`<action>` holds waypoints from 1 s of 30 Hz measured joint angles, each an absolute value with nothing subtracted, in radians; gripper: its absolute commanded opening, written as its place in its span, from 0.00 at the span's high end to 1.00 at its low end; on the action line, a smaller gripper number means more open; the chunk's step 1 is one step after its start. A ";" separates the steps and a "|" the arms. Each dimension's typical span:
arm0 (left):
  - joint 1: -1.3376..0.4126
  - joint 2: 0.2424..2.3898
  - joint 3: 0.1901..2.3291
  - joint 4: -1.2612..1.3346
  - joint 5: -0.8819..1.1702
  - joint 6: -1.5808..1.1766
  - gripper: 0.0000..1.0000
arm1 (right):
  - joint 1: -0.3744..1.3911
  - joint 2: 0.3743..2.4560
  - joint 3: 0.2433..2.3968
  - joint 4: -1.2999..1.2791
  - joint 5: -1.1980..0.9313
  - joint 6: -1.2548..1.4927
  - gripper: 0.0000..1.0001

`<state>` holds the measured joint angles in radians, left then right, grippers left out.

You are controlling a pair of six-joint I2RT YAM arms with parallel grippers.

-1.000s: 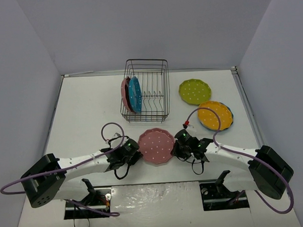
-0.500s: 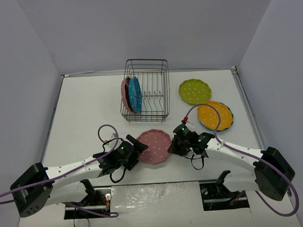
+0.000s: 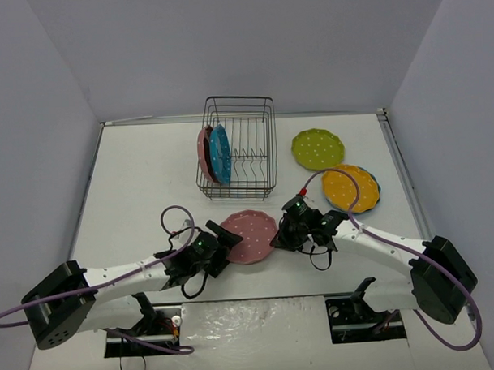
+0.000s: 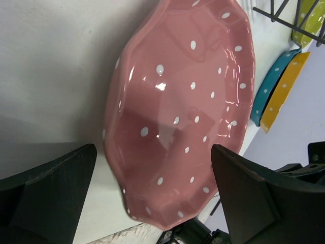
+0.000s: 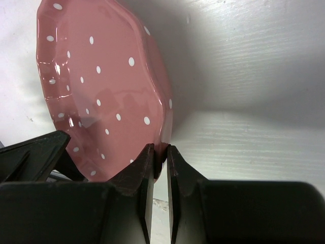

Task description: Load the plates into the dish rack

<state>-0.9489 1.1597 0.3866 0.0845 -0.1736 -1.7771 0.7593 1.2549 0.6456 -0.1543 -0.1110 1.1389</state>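
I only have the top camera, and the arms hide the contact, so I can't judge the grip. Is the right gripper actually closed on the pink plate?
Observer: Yes. The right wrist camera shows the right gripper pinching the rim of the pink plate between its two fingers.
Operator: And the left one?
Observer: The left wrist camera shows the left gripper open. Its fingers are spread wide with the plate between them, not closed on it.
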 measured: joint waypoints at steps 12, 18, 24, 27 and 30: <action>-0.949 1.247 0.381 0.205 -0.179 -1.811 0.56 | 0.758 1.257 0.640 -0.130 -0.154 1.175 1.00; -0.949 1.214 0.365 0.267 -0.224 -1.839 0.94 | 0.742 1.258 0.613 -0.128 -0.157 1.188 0.81; -0.969 1.159 0.357 0.220 -0.261 -1.823 1.00 | 0.739 1.253 0.610 -0.064 -0.224 1.165 0.32; -0.976 1.104 0.340 0.175 -0.273 -1.809 1.00 | 0.736 1.242 0.609 -0.042 -0.258 1.141 0.09; -0.981 1.037 0.334 0.104 -0.284 -1.790 1.00 | 0.718 1.207 0.609 -0.055 -0.269 1.115 0.01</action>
